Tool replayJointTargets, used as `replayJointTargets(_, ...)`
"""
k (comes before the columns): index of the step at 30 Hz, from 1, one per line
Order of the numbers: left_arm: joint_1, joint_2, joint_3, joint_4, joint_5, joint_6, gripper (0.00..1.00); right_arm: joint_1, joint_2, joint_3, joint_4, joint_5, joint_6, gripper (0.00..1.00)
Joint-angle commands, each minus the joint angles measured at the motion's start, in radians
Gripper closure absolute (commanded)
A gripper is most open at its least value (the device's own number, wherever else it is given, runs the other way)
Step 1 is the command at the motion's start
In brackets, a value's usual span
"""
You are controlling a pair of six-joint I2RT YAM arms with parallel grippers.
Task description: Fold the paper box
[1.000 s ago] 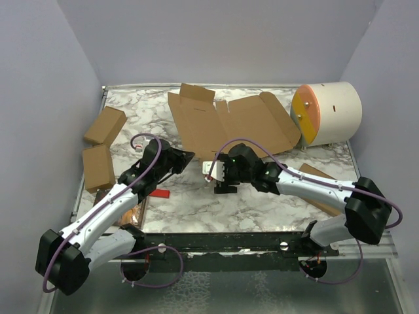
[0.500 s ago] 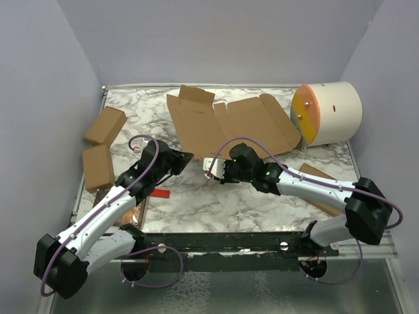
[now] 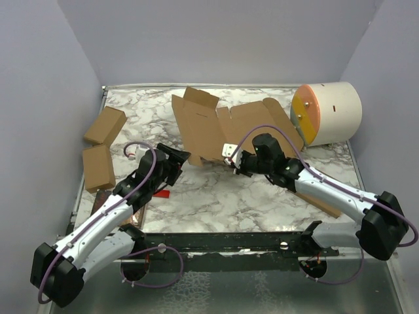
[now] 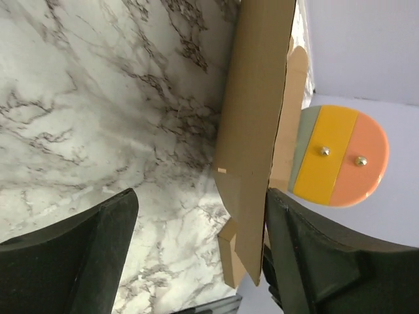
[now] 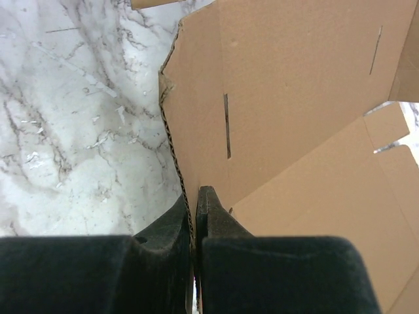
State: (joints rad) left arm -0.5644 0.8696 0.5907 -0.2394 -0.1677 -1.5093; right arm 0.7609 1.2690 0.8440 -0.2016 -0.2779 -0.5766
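The paper box (image 3: 226,124) is an unfolded brown cardboard mailer at the back middle of the marble table, its near edge raised off the surface. My right gripper (image 3: 233,162) is shut on that near edge; in the right wrist view the fingers (image 5: 213,212) pinch the corrugated edge of the paper box (image 5: 301,85) between them. My left gripper (image 3: 184,157) stands open at the sheet's near left corner. Seen from the left wrist, the paper box (image 4: 255,118) runs edge-on between the spread jaws of the left gripper (image 4: 200,196), close to the right finger (image 4: 308,255) and not clamped.
Two small brown boxes (image 3: 105,125) (image 3: 98,167) lie at the left. A cream cylinder with an orange end (image 3: 327,112) lies at the back right. A red strip (image 3: 159,193) sits by the left arm. A flat cardboard piece (image 3: 322,196) lies under the right arm.
The right gripper moved back and right to the box's near edge and shut on it, raising that edge. The left gripper has opened.
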Motion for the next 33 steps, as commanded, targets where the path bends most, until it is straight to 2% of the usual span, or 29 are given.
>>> replayJointTargets(1,0.008,-0.064,-0.008,-0.04,-0.132,0.113,0.14,-0.047,-0.054,-0.043,-0.016,-0.153,0.045,0.99)
replayJointTargets(4,0.038,-0.117,-0.016,-0.017,-0.153,0.226,0.03,-0.066,-0.074,-0.051,-0.035,-0.214,0.028,0.99)
replayJointTargets(8,0.109,-0.18,-0.024,0.129,-0.051,0.367,0.01,-0.077,-0.093,-0.073,-0.051,-0.271,0.002,0.99)
replayJointTargets(12,0.21,-0.14,-0.005,0.208,0.128,0.439,0.01,-0.082,-0.11,-0.091,-0.061,-0.312,-0.018,0.99)
replayJointTargets(17,0.364,0.053,0.051,0.252,0.433,0.526,0.01,-0.086,-0.126,-0.118,-0.067,-0.345,-0.034,0.99)
replayJointTargets(20,0.407,0.202,0.127,0.242,0.551,0.59,0.04,-0.087,-0.133,-0.133,-0.065,-0.362,-0.039,0.99)
replayJointTargets(23,0.411,0.295,0.184,0.23,0.593,0.617,0.09,-0.089,-0.137,-0.141,-0.064,-0.371,-0.044,0.99)
replayJointTargets(30,0.411,0.37,0.183,0.316,0.634,0.588,0.14,-0.089,-0.133,-0.14,-0.065,-0.394,-0.05,0.99)
replayJointTargets(33,0.411,0.413,0.186,0.335,0.642,0.587,0.2,-0.09,-0.13,-0.144,-0.069,-0.412,-0.055,0.99)
